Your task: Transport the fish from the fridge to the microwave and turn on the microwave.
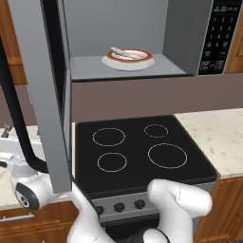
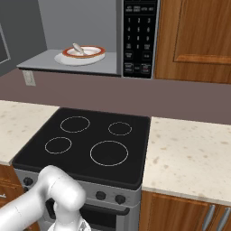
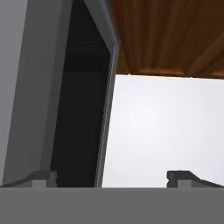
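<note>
The microwave (image 1: 180, 38) (image 2: 140, 36) hangs above the stove with its door (image 1: 42, 95) swung wide to the left. Inside, the pale fish (image 1: 122, 52) (image 2: 77, 47) lies on a white plate with a red rim (image 1: 142, 61) (image 2: 97, 56) on the cavity floor. The black keypad (image 1: 218, 38) (image 2: 137, 38) runs down the right side. In the hand view my gripper (image 3: 113, 177) is open, and the door's edge (image 3: 105, 109) rises between its fingertips (image 3: 41, 177). My hand (image 1: 26, 190) sits low at the left, by the door's lower corner. The fridge is out of view.
A black-topped stove (image 1: 137, 147) (image 2: 85, 140) with front knobs (image 1: 118, 207) stands below the microwave. Speckled counter (image 1: 218, 137) (image 2: 189, 153) runs on both sides. Wooden cabinets (image 2: 198, 36) flank the microwave. A wall outlet (image 2: 29, 77) sits on the backsplash.
</note>
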Motion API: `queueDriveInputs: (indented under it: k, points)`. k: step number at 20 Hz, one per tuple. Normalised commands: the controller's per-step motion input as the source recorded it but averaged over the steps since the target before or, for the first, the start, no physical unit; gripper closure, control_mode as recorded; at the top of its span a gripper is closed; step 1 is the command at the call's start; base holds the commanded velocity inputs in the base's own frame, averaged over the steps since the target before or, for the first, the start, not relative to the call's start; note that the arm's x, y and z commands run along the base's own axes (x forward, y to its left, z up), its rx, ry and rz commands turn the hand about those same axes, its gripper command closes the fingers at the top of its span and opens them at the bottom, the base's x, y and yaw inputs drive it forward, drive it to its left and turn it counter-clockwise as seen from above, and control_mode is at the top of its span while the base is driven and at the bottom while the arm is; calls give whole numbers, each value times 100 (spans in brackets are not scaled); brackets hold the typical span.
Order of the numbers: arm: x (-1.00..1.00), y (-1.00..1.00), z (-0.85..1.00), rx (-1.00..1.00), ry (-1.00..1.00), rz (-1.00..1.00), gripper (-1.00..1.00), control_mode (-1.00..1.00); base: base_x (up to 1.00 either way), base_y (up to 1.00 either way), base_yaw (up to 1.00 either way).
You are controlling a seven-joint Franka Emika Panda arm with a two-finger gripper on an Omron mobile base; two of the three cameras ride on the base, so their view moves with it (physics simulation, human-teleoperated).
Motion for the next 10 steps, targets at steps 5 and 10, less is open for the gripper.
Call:
queueDriveInputs:
  k: [5,10]
  points:
    - [0,0,51,20,0,2,-100,-100,0,0,0]
    - [-1,-9,55,24,0,6,-100,-100,0,0,0]
